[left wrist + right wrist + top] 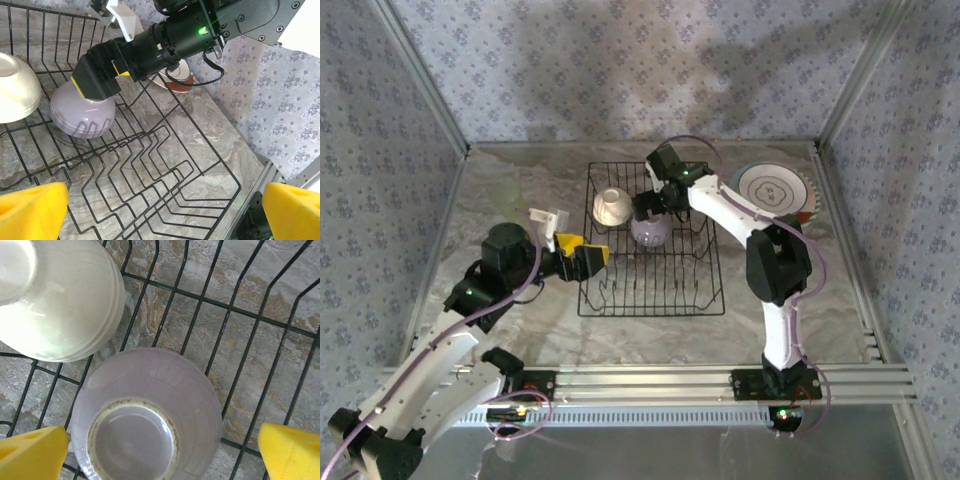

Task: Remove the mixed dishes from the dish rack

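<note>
The black wire dish rack point(655, 290) stands mid-table. In its far half two small bowls lie upside down: a cream one point(612, 206) and a lilac one point(651, 232). My right gripper point(648, 210) hangs open just over the lilac bowl point(150, 415), whose foot ring sits between the yellow fingertips point(292, 450). The cream bowl point(60, 295) is beside it, up and to the left. My left gripper point(582, 258) is open and empty at the rack's left side, over bare rack wires point(165, 170). Its camera sees the right gripper point(97, 75) down on the lilac bowl point(85, 120).
Ringed plates point(772, 188) are stacked on the marble table at the back right, by the right arm's elbow. A pale greenish thing point(505, 195) lies left of the rack. Patterned walls close in the back and both sides.
</note>
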Controlling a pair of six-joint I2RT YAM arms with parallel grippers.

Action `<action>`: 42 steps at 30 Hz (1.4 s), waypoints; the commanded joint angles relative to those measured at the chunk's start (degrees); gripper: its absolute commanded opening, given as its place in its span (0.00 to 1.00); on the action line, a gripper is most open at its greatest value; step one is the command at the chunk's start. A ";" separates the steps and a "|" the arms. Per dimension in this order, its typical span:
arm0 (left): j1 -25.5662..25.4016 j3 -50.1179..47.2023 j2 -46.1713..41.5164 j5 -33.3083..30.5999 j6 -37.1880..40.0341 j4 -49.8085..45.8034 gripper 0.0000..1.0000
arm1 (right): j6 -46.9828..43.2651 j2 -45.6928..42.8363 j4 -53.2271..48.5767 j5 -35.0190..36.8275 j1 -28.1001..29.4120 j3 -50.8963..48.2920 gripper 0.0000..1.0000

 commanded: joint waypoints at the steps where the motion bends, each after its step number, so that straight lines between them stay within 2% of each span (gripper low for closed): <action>1: -0.26 -0.82 0.79 0.38 -0.86 2.64 0.99 | -1.31 1.88 -2.64 -0.58 0.54 2.65 1.00; 22: -0.26 -1.99 1.82 -0.46 -1.69 3.81 0.99 | -2.19 8.46 -8.44 0.29 3.93 4.42 1.00; 31: -0.25 -0.51 7.35 -1.10 -2.88 3.98 0.99 | -2.63 10.14 -10.05 -0.40 4.31 2.21 1.00; 42: -0.26 -0.95 9.77 -0.92 -5.34 6.55 0.99 | -3.07 13.35 -13.24 -3.52 4.29 0.90 1.00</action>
